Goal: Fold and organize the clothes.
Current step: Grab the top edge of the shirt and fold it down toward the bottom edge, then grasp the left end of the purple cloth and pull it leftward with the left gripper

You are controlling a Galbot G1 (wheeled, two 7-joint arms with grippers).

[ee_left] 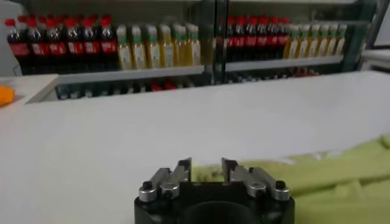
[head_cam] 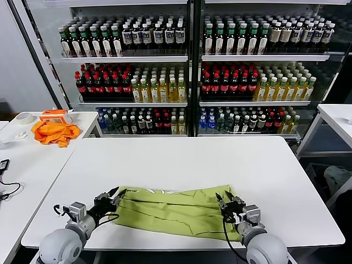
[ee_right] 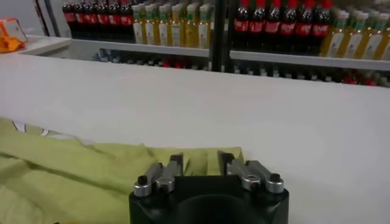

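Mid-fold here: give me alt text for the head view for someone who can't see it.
A lime-green T-shirt lies folded into a band on the white table, with the left gripper and right gripper open at its two ends. Shelves of bottled drinks stand behind.

1. The scene is bright and evenly lit; the white table (head_cam: 220, 159) shows no hard glare.
2. Shadows are soft and faint: a thin dark line lies under the near edge of the green T-shirt (head_cam: 176, 212).
3. The bottle shelves (head_cam: 187, 58) look sharp from the head camera, though their upright posts lean outward toward the edges.
4. In both wrist views the bottles (ee_left: 152, 42) behind are soft and out of focus.
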